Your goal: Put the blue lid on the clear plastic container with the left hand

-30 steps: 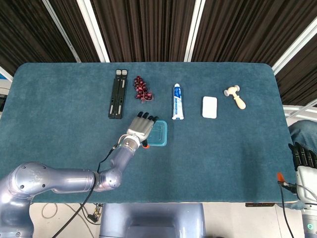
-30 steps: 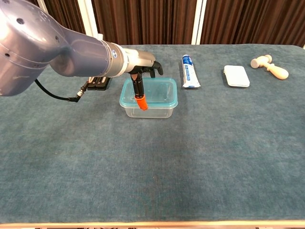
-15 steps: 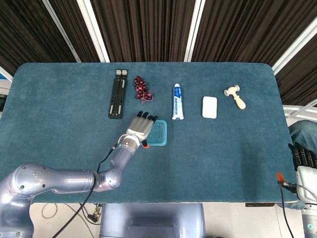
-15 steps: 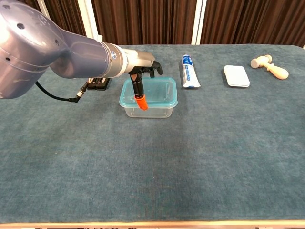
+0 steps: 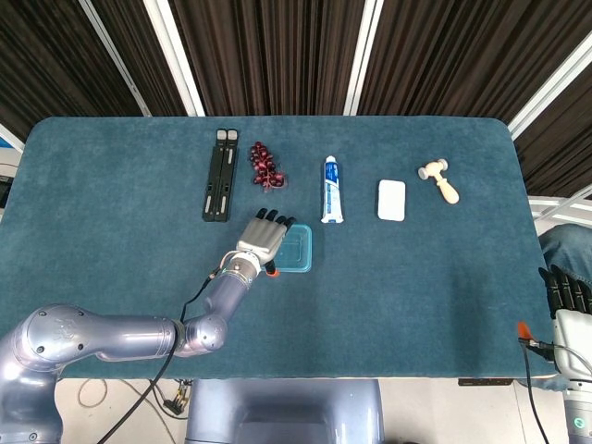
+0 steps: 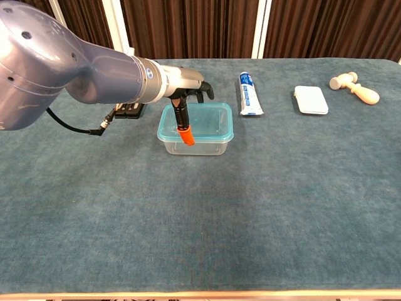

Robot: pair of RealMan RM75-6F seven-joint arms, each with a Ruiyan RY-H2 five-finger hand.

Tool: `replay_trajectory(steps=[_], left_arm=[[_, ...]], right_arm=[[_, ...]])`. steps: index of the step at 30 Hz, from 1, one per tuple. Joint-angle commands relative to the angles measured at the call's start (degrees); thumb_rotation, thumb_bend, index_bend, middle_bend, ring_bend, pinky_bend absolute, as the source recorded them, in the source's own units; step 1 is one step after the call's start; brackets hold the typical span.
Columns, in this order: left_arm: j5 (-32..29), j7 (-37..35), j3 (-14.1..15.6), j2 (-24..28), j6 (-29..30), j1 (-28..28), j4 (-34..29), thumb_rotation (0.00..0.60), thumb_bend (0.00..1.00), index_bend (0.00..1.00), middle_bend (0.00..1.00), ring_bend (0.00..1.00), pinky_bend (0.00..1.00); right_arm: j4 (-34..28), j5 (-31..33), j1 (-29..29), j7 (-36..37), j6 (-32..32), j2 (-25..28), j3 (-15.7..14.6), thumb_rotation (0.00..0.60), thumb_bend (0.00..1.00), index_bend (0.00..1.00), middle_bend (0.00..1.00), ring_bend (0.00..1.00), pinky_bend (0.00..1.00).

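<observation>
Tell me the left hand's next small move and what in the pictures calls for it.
Probably lift the left hand straight up off the blue lid. The lid already lies flat across the clear plastic container, its edges matching the rim, and the hand only hangs over its left part. Whether the lid has snapped fully shut cannot be told, so a light downward press first may be wise.

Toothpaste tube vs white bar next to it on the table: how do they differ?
The toothpaste tube is long and narrow; the white bar is short, broad and rounded. The tube carries blue print on white; the bar is plain white. The tube lies nearer the clear plastic container, the bar nearer the wooden mallet. Both lie flat on the blue cloth, lengthwise away from the robot, untouched by either hand.
</observation>
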Motion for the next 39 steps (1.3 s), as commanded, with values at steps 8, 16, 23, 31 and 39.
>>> replay_trajectory(steps=[8,16,23,31,39], left_arm=[[0.5,0.3,0.0,0.0,0.2,0.1,-0.1,0.6,0.25,0.1,0.19,0.0,0.0],[0.9,0.6,0.0,0.3,0.7,0.1,-0.7,0.6,0.22,0.09,0.17,0.0,0.0],[0.4,1.1,0.1,0.5,0.4,0.0,-0.7,0.6,0.19,0.09,0.15,0.0,0.0],[0.6,2.5,0.9,0.5,0.9,-0.3,-0.7,0.6,0.13,0.05,0.07,0.0,0.0],[0.5,4.1,1.4,1.1,1.5,-0.8,-1.8,0.6,0.08,0.04,0.02,0.0,0.0]], right_arm=[[0.0,0.0,0.0,0.0,0.0,0.0,0.0,0.6,0.36,0.0,0.0,0.0,0.0],[-0.1,0.0,0.0,-0.1,0.0,0.0,0.0,0.6,0.36,0.0,0.0,0.0,0.0],[-0.1,0.1,0.0,-0.2,-0.1,0.1,0.0,0.6,0.36,0.0,0.0,0.0,0.0],[-0.2,0.2,0.0,-0.3,-0.1,0.1,0.0,0.6,0.36,0.0,0.0,0.0,0.0],[-0.1,0.1,0.0,-0.3,0.0,0.0,0.0,0.6,0.36,0.0,0.0,0.0,0.0]])
